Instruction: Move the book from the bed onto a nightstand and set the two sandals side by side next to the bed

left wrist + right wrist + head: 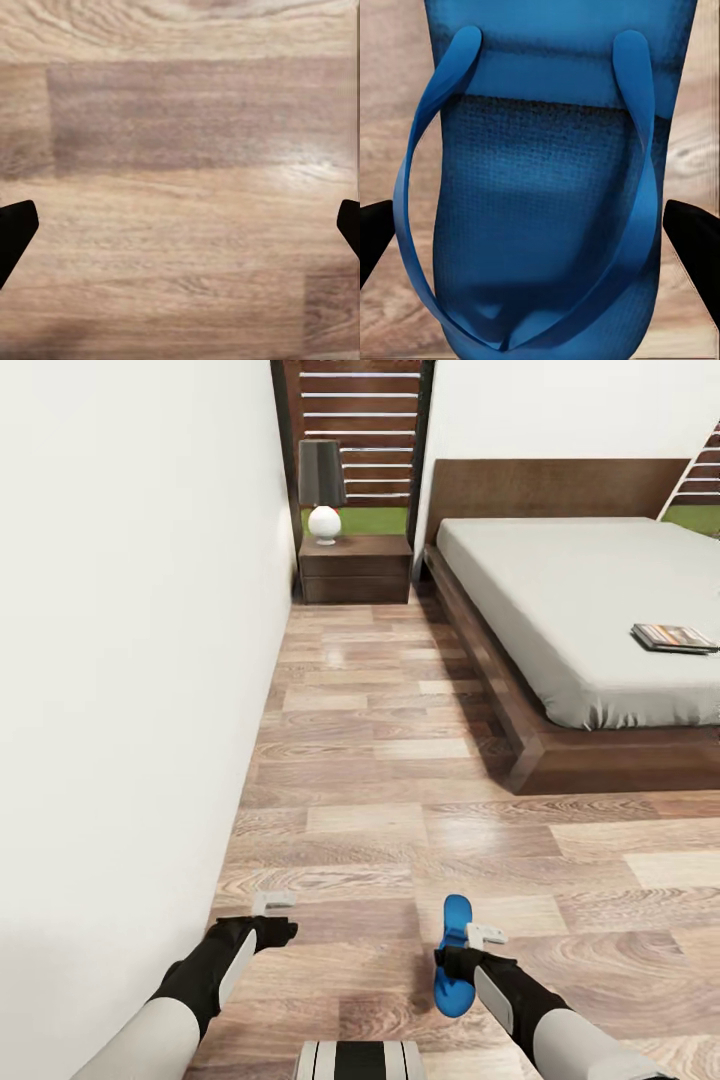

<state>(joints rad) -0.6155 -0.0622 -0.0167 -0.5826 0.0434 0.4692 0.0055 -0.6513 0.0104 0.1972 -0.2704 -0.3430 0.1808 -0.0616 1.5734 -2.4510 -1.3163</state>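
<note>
A blue sandal is held above the wood floor near my base, its strap up in the right wrist view. My right gripper holds it, one black fingertip on each side of the sole. My left gripper is open over bare floor beside the wall. The book lies flat on the white bed, near its foot end. The dark wood nightstand stands far ahead, between the wall and the bed's headboard.
A white wall runs close along my left. A lamp with a dark shade and white base stands on the nightstand. An open strip of plank floor leads between the wall and the bed frame.
</note>
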